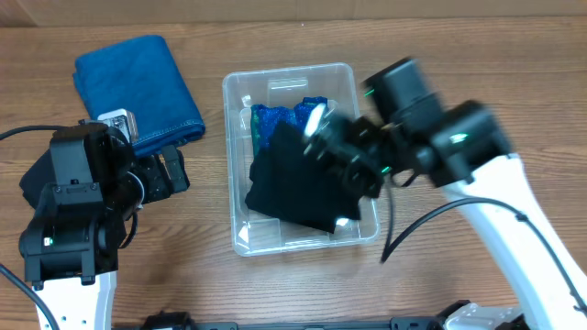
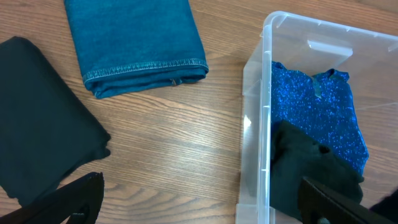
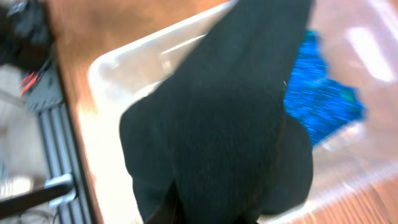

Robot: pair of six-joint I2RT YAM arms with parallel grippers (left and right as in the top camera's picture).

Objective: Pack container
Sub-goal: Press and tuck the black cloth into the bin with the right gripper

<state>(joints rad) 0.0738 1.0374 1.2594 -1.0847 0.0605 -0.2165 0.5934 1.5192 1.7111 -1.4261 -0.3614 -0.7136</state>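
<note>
The clear container [image 1: 231, 156] stands at the table's middle. A sparkly blue cloth [image 1: 275, 117] lies in its far half. My right gripper [image 1: 335, 151] is over the container, shut on a black cloth [image 1: 293, 188] that drapes across the near half. In the right wrist view this black cloth [image 3: 217, 124] fills the frame and hides the fingers, with the blue cloth [image 3: 320, 93] and the container's rim [image 3: 118, 62] behind it. My left gripper [image 2: 202, 208] is open and empty over bare wood, just left of the container wall [image 2: 255, 124].
A folded blue denim piece [image 1: 138, 87] lies at the far left, and also shows in the left wrist view [image 2: 137, 43]. Another black cloth [image 2: 37, 118] lies at the left, partly under my left arm [image 1: 73, 211].
</note>
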